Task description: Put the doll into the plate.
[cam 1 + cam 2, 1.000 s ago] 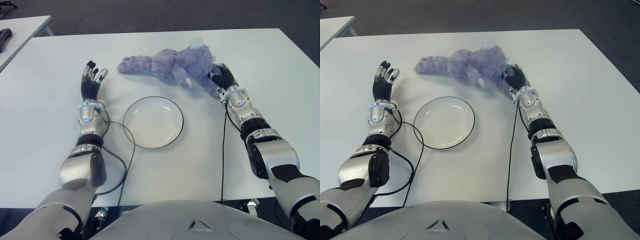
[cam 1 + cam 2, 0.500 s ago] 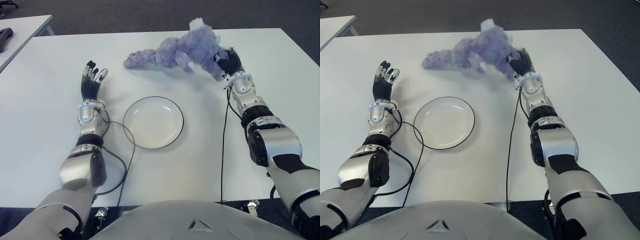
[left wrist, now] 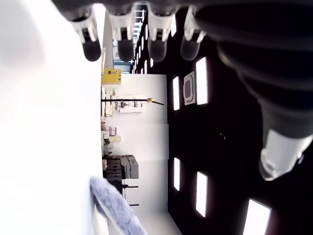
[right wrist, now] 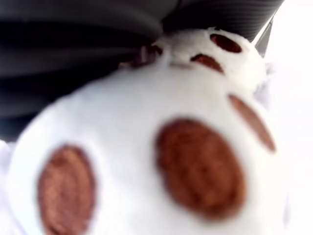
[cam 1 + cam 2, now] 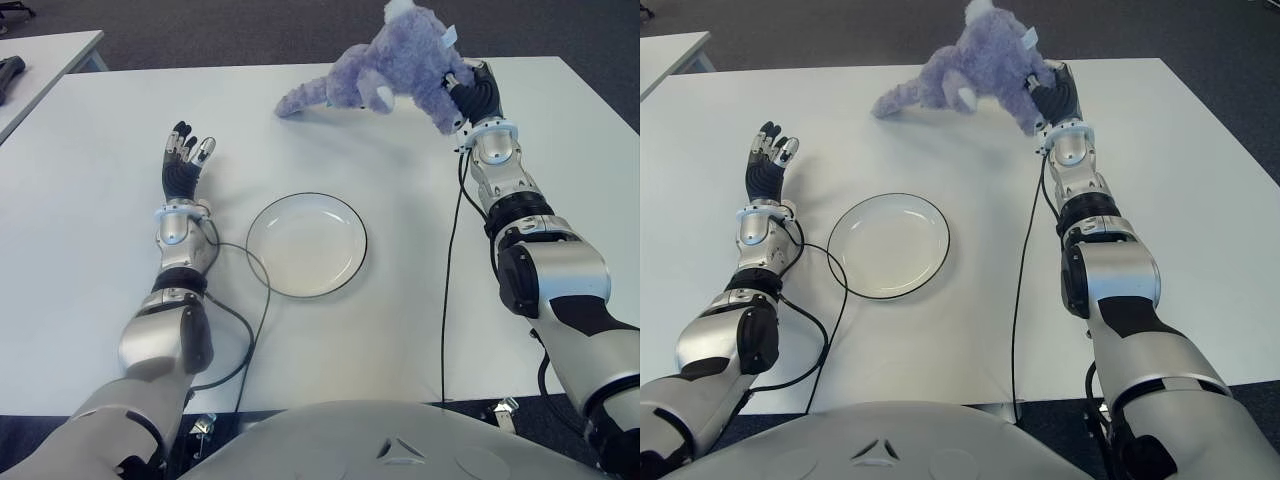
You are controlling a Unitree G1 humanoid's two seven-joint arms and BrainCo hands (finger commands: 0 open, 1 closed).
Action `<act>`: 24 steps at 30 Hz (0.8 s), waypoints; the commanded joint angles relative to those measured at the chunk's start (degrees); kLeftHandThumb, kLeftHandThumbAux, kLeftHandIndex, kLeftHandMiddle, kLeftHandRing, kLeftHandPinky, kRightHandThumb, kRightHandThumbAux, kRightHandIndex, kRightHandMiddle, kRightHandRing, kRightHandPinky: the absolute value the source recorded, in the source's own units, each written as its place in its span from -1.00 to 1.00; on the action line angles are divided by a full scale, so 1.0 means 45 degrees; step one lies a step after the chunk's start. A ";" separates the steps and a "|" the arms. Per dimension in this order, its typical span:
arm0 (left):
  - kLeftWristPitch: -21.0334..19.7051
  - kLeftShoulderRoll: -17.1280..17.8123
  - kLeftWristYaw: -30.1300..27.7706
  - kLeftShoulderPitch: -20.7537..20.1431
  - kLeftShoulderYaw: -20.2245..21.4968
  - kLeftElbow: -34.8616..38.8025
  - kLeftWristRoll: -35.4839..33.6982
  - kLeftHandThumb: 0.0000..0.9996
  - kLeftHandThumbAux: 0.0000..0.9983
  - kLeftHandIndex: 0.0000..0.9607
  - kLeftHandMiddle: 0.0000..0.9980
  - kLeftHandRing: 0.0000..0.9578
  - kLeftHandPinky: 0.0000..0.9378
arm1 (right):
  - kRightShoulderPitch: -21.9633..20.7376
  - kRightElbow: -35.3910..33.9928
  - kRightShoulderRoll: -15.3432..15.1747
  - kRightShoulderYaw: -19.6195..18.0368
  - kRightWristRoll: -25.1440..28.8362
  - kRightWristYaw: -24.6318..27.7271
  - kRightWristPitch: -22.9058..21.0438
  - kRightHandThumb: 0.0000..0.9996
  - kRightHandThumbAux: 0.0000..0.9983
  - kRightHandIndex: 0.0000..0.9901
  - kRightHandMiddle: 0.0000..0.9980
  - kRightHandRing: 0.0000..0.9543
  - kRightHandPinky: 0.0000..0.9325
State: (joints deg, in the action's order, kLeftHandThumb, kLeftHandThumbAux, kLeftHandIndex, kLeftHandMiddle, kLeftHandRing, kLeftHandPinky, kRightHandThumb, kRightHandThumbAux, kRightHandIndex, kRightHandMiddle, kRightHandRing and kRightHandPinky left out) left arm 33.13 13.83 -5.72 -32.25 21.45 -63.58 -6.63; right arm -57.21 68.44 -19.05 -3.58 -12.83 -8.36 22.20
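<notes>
A purple plush doll point(image 5: 385, 70) hangs at the far right of the white table point(image 5: 90, 200), mostly lifted, with one limb trailing down toward the tabletop at its left. My right hand point(image 5: 472, 92) is shut on the doll's near end. Up close in the right wrist view a white paw with brown pads point(image 4: 161, 161) fills the picture. The white round plate point(image 5: 306, 244) with a dark rim lies in the middle of the table, nearer to me and left of the doll. My left hand point(image 5: 184, 156) shows left of the plate, fingers point(image 3: 120, 29) spread, holding nothing.
A black cable point(image 5: 250, 320) loops from my left arm past the plate's left rim. Another cable point(image 5: 447, 290) runs down along my right arm. A second table point(image 5: 40, 60) stands at the far left with a dark object point(image 5: 8, 72) on it.
My right hand has risen and moved farther away with the doll, lifting its body off the table. The left hand and the plate have not moved.
</notes>
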 commanded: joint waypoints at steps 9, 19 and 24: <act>-0.0286 -0.1699 0.0240 0.3735 0.0294 -0.2520 -0.0273 -1.00 0.18 -0.99 -0.92 -0.95 -0.93 | -0.0210 -0.1195 0.0630 -0.0235 0.0541 -0.0231 0.0887 0.43 0.43 -0.11 0.73 0.84 0.86; -0.0340 -0.1695 0.0268 0.3718 0.0281 -0.2557 -0.0241 -1.00 0.17 -0.99 -0.92 -0.95 -0.94 | 0.0934 -0.3437 0.0952 0.0216 0.0388 0.0257 0.1251 0.42 0.43 -0.11 0.74 0.84 0.86; -0.0337 -0.1666 0.0276 0.3710 0.0246 -0.2565 -0.0199 -1.00 0.16 -0.99 -0.92 -0.95 -0.93 | 0.1199 -0.3842 0.0889 0.0391 0.0247 0.0428 0.1728 0.41 0.44 -0.11 0.74 0.84 0.84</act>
State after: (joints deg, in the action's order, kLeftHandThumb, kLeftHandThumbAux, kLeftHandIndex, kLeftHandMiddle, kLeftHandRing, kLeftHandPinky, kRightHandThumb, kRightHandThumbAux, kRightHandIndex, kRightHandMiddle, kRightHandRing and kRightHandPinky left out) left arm 33.08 13.78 -5.72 -32.31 21.47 -63.60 -6.63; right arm -55.33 55.67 -16.12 -2.82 -12.88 -7.62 25.99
